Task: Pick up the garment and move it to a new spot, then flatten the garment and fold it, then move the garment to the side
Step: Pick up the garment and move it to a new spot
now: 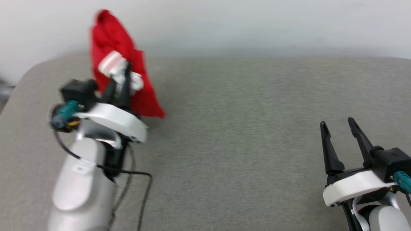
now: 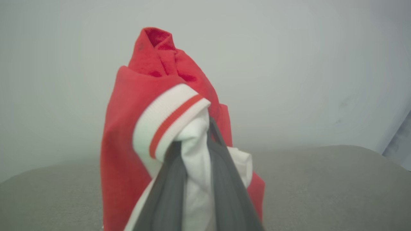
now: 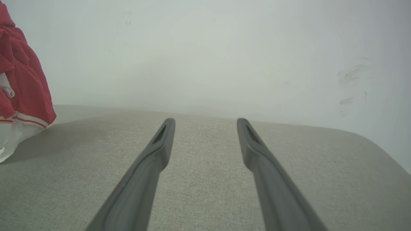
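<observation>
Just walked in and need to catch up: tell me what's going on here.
The robot's left pincer is shut on a white sleeve of the red garment, holding it up in a bunch at the far left of the grey padded surface. The picture is blurred around that arm. The right pincer is open and empty, above the surface on the right. The garment is not yet laid flat or folded.
</observation>
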You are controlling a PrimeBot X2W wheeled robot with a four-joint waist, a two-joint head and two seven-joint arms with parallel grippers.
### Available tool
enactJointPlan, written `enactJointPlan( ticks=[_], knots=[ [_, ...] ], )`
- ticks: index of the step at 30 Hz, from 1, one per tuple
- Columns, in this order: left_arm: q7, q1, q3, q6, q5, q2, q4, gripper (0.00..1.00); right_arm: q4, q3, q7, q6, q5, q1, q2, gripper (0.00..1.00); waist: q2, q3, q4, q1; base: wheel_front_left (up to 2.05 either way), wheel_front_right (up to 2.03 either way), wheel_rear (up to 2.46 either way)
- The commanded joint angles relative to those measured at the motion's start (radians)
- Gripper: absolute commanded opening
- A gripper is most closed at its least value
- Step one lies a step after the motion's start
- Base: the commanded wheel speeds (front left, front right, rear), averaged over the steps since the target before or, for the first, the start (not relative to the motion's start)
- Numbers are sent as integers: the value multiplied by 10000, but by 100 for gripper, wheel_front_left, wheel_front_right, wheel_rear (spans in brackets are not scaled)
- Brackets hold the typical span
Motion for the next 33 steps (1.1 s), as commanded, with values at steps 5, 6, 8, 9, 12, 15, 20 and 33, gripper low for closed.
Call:
enactJointPlan(
  ticks=[5, 6, 8, 9, 12, 15, 20, 33],
  knots=[
    [355, 599, -833, -224, -138, -435, -722, 0, -36, 76, 22, -5, 92, 121, 9, 100, 0, -196, -1276, 1, 0, 0, 0],
    [427, 698, -1029, -261, -146, -477, -821, 0, -40, 69, 24, -5, 124, 134, 9, 100, 0, -171, -1447, 1, 0, 0, 0],
    [519, 873, -1319, -280, -215, -629, -1008, 0, -47, 12, 58, -5, 178, 190, 9, 100, 0, -134, -1768, 1, 0, 0, 0],
    [623, 999, -1502, -300, -251, -714, -1114, 0, -81, -1, 59, -3, 171, 221, 9, 100, 0, -92, -1905, 1, 0, 0, 0],
    [860, 1306, -2218, -345, -242, -906, -1390, 0, -133, -84, 65, -3, 236, 257, 11, 100, 0, 113, -2253, 1, 0, 0, 0],
    [1103, 1574, -3008, -386, -224, -1029, -1565, 0, -202, -83, 59, -3, 215, 202, 14, 100, 0, 375, -2507, 1, 0, 0, 0],
    [1466, 1970, -4300, -417, -278, -1067, -1324, 0, -253, -104, -22, -5, 290, 23, 12, 100, 0, 764, -2733, 1, 0, 0, 0],
    [1383, 1696, -6839, -435, -730, -383, -481, 100, -264, -163, 14, -5, 144, -45, 9, 100, 0, 952, -2440, 1, 0, 0, 0]
  ],
)
